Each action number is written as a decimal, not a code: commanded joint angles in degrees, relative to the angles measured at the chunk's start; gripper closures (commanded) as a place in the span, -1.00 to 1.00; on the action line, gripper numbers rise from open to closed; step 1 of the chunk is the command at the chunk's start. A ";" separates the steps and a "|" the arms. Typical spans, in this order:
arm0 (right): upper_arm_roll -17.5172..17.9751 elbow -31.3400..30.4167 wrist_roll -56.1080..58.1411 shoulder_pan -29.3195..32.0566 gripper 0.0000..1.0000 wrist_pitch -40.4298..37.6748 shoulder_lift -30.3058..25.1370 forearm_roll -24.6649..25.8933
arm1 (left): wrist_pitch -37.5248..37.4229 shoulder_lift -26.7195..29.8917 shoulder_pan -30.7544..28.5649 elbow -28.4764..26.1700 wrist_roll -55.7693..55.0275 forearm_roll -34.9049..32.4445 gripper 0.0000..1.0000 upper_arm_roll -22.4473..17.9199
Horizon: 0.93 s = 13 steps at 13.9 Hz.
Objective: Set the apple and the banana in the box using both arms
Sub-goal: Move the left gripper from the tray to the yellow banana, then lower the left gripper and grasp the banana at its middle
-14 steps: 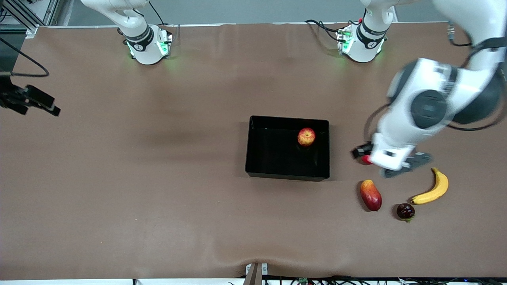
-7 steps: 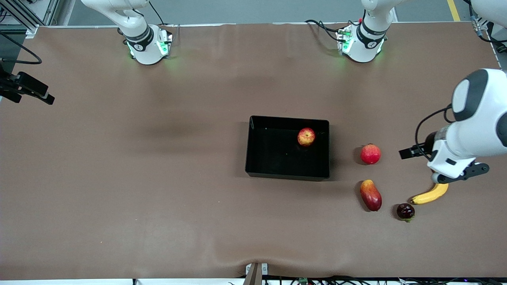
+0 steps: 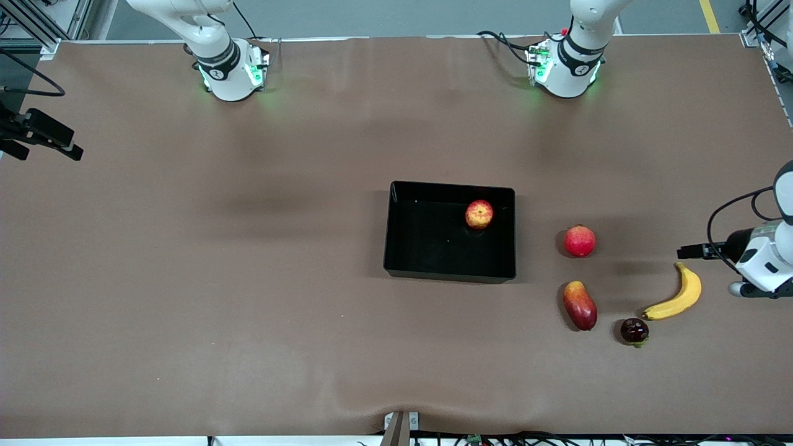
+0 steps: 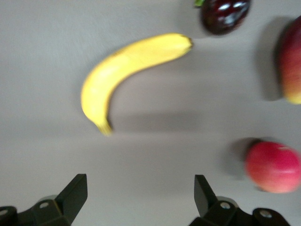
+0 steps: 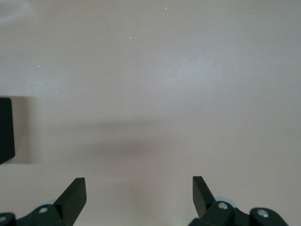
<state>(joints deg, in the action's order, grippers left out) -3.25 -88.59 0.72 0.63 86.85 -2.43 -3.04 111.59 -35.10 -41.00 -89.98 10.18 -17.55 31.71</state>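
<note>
Still on the bench point(image 3: 248, 279), the banana point(image 3: 678, 298) at the box's point(image 3: 396, 229) four o'clock looks light, firm and smooth-skinned, so I judge the left hand point(image 4: 141, 197), fingers apart above it, should pinch its thick middle, while the right hand point(image 5: 139, 197), also spread, waits over bare bench and the apple point(image 3: 479, 214) sits in the box.

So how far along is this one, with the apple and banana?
About halfway. The apple already sits in the black box. The banana lies on the table, ungrasped; the left end effector hangs open above bare table beside it. The right end effector waits open, holding nothing.

A wide table point(image 3: 248, 279) covered in matte brown sheeting fills the scene, softly and evenly lit with faint shadows. Along its upper edge runs a grey floor strip point(image 3: 384, 15) with a yellow line point(image 3: 709, 15); cables point(image 3: 495, 438) trail along the lower edge.
</note>
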 commanded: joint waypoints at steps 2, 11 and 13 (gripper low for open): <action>0.70 -1.41 0.51 0.68 -1.00 -1.07 -0.74 0.49 | 6.96 -3.29 -3.38 -0.90 16.15 -3.46 -1.00 0.72; 0.61 2.11 1.13 3.41 -1.00 -4.67 0.05 0.49 | 21.11 -10.68 -2.07 -0.64 30.95 -8.91 -1.00 0.72; 0.78 2.02 1.04 2.71 -1.00 -5.02 0.67 0.58 | 21.65 -11.47 -1.89 -0.46 31.92 -9.17 -0.83 0.63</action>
<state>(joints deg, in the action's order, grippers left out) -3.18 -86.76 1.21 3.20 82.53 -2.21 -2.90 132.02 -45.76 -42.80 -90.86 40.79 -25.20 32.02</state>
